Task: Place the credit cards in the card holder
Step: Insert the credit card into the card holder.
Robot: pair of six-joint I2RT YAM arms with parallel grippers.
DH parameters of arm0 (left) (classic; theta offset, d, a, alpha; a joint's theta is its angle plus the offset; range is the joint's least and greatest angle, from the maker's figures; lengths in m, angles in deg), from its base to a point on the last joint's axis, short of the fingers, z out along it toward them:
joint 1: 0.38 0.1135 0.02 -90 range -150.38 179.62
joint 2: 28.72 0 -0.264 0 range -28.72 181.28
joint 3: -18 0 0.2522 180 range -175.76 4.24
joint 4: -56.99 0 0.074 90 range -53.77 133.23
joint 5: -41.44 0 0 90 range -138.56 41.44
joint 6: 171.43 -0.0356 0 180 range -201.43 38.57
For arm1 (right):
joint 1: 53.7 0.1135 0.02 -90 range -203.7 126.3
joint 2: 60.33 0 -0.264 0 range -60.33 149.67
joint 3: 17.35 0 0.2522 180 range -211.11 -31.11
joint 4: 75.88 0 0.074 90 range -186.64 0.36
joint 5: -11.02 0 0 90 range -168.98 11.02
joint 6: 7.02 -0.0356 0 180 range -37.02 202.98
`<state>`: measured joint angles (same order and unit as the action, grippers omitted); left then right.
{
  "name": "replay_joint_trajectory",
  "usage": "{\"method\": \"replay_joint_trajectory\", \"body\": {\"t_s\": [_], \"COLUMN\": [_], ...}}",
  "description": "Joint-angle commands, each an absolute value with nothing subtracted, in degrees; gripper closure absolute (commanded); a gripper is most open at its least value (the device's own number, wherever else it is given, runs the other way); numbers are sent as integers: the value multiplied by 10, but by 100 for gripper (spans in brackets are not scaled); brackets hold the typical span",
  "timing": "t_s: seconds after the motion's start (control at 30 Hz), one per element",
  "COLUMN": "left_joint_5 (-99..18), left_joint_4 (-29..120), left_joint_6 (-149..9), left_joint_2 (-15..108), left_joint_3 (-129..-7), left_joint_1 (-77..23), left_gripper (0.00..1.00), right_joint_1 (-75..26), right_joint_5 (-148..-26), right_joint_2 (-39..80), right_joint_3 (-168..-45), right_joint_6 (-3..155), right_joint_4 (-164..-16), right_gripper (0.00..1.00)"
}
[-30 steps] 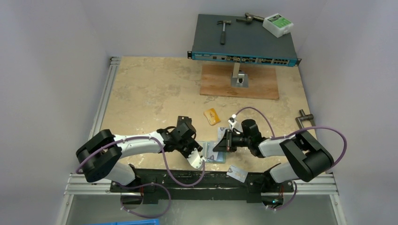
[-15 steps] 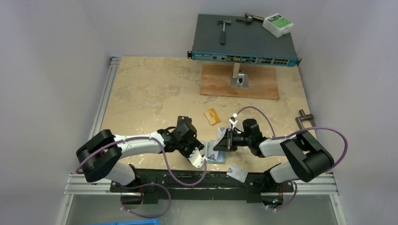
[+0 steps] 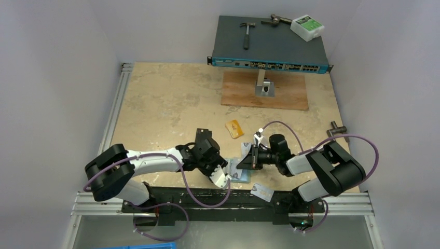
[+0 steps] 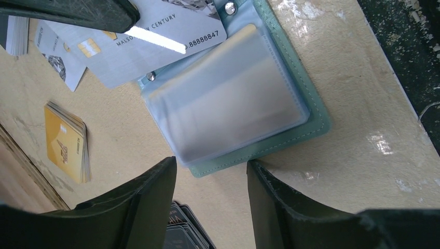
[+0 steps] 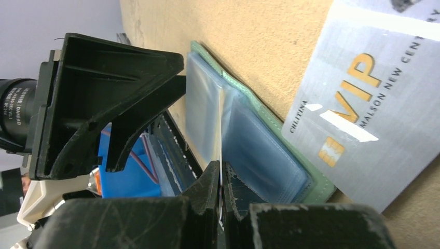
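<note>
Tabletop: beige mottled table (image 3: 155,104) boxed in by pale walls (image 3: 62,52); both arms reached in low near the front edge.
Far edge: network switch (image 3: 270,44) with a hammer (image 3: 247,32) and a white box (image 3: 307,27) on top; wooden board (image 3: 264,91) lay just in front of it.
Card holder: teal card holder (image 4: 290,129) lay open on the table between the two grippers, close to the front edge, with clear sleeves facing up and snap studs showing. Whether any sleeve held a card could not be told.
Right gripper: right gripper (image 5: 222,192) had its fingers pressed tight together, pinching one silver card over the card holder. That card was held up at a slant.
Left gripper: left gripper (image 4: 210,207) had its fingers parted about halfway with nothing between them. It hung just beside the holder's edge on the side away from the right gripper; no contact was visible.
Silver card: silver card (image 4: 155,41) with gold lettering was held by the right gripper over the holder, by the studs.
Second silver card: second silver card (image 4: 57,54) lay on the table, partly below the first.
Orange cards: small stack of orange cards (image 3: 234,128) sat further out on the table, apart from the holder.
Stray card: stray card (image 3: 262,192), silver, rested on the black rail at the front edge by the right arm's base.
Dark cards: dark cards (image 4: 181,238) peeked out as a stack between the left fingers, mostly hidden.
</note>
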<state>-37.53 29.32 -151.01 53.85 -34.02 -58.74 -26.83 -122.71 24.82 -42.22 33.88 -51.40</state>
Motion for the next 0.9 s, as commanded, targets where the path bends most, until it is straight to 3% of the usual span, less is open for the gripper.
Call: {"method": "replay_joint_trajectory", "body": {"t_s": [0.0,0.87], "left_joint_5": [-362,-409], "left_joint_4": [263,259], "left_joint_6": [-1490,-1452], "left_joint_2": [547,563], "left_joint_3": [-332,-339], "left_joint_1": [-598,-613], "left_gripper": [48,57], "right_joint_1": [-270,-272], "right_joint_5": [-1238,-1230], "right_joint_2": [246,272], "right_joint_3": [-419,-390], "right_joint_6": [331,323], "right_joint_4": [-470,-428], "right_gripper": [100,100]}}
